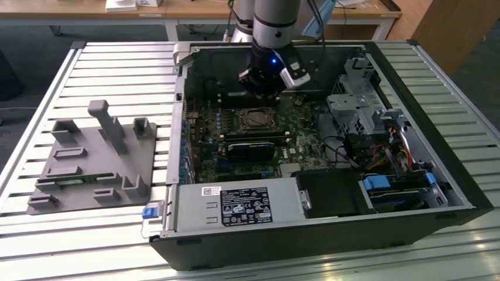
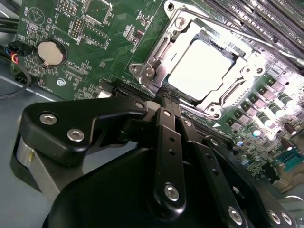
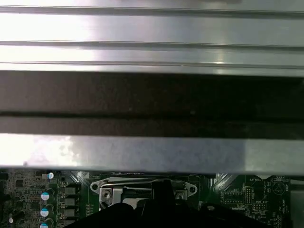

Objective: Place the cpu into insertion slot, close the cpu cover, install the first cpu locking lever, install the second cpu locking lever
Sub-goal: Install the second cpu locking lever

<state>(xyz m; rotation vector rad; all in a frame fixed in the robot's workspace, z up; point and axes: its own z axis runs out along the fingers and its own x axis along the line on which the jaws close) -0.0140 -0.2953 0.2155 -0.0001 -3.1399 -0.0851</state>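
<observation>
An open computer case (image 1: 328,234) lies on its side on a slatted metal surface (image 1: 117,64), its green motherboard (image 1: 301,137) facing up. The landmark here is the insertion slot (image 1: 256,119), a small square socket with a silver rim near the middle of the board.

In the exterior view, the robot arm (image 1: 275,23) reaches down into the case, and its claw (image 1: 262,93) hangs just beyond the far edge of the insertion slot, close above the board.

In the second wrist view, the cpu (image 2: 202,69) sits inside the insertion slot (image 2: 240,90), its flat metal top glaring bright under the light. The cpu cover (image 2: 159,54), a thin silver frame with a square window, lies flat around the chip. The claw's (image 2: 167,97) black fingers (image 2: 166,137) are clenched together with nothing between them, their tips just beside the near edge of the cover.

A black card (image 1: 252,146) lies just in front of the insertion slot in the exterior view. A grey fixture block (image 1: 93,161) rests on the surface, well apart from the slot, outside the case on the exterior view's left.
</observation>
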